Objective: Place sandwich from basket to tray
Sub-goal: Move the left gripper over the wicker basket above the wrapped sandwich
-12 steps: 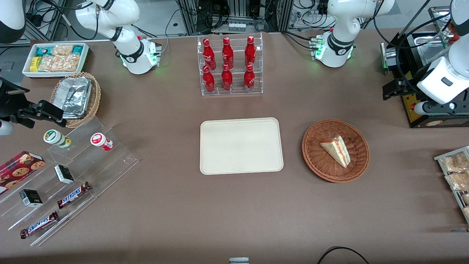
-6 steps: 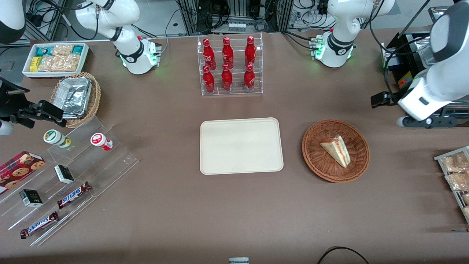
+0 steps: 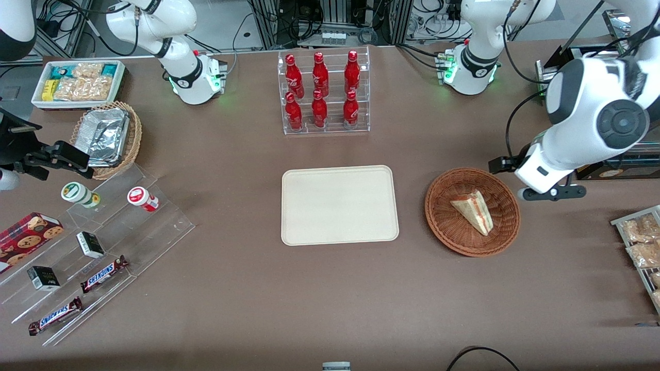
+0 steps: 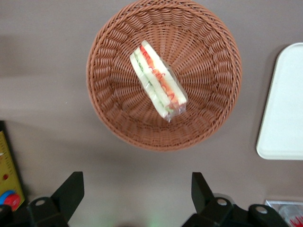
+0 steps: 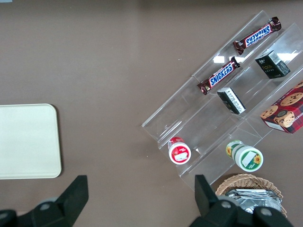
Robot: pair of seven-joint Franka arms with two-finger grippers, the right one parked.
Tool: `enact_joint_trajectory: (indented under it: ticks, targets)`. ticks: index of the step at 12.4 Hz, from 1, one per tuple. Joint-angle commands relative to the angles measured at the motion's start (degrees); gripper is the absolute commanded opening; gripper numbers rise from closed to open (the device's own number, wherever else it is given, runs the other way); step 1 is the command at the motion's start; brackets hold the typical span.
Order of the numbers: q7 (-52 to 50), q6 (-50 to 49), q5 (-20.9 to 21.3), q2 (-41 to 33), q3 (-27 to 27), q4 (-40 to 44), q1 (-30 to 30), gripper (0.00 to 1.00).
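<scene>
Jaws are spread wide, nothing between them; the gripper [image 4: 135,189] hangs above bare table just beside the basket [image 3: 472,211], mid-right of the front frame. The sandwich [image 3: 473,211] lies in the basket, apart from the fingers [image 4: 71,191]. The tray [image 3: 339,204] is in frame centre w/ a bottle rack [image 3: 324,93] above it. Nothing stands between gripper & sandwich. Vs. 0.5 s ago, the arm came in from the right edge, closer to the basket.

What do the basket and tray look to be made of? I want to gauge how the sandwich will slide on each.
The basket looks like woven wicker, reddish-brown, with ribbed coils, so probably grippy. The tray seems a smooth, matte, cream moulded plastic or fibre; which one is unclear. The sandwich appears wrapped in clear film, glinting at its tip. The hand hangs open beside the basket.
</scene>
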Motion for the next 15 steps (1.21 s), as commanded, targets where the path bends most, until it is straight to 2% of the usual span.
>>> enact_joint_trajectory:
  ticks: [1, 3, 6, 12, 15]
  targets:
    - [-1.37, 8.72, 0.53, -1.37, 0.19, -7.09, -0.21, 1.00]
    - [-5.30, 15.31, 0.53, -1.20, 0.10, -10.70, -0.21, 1.00]
    - [-17.32, 26.56, 0.53, 0.64, -0.07, -15.45, -1.69, 1.00]
    - [-43.78, 30.90, 0.26, 5.57, -0.07, -13.71, -2.84, 1.00]
    - [-47.43, 31.87, 0.26, 6.71, -0.08, -14.06, -2.84, 1.00]
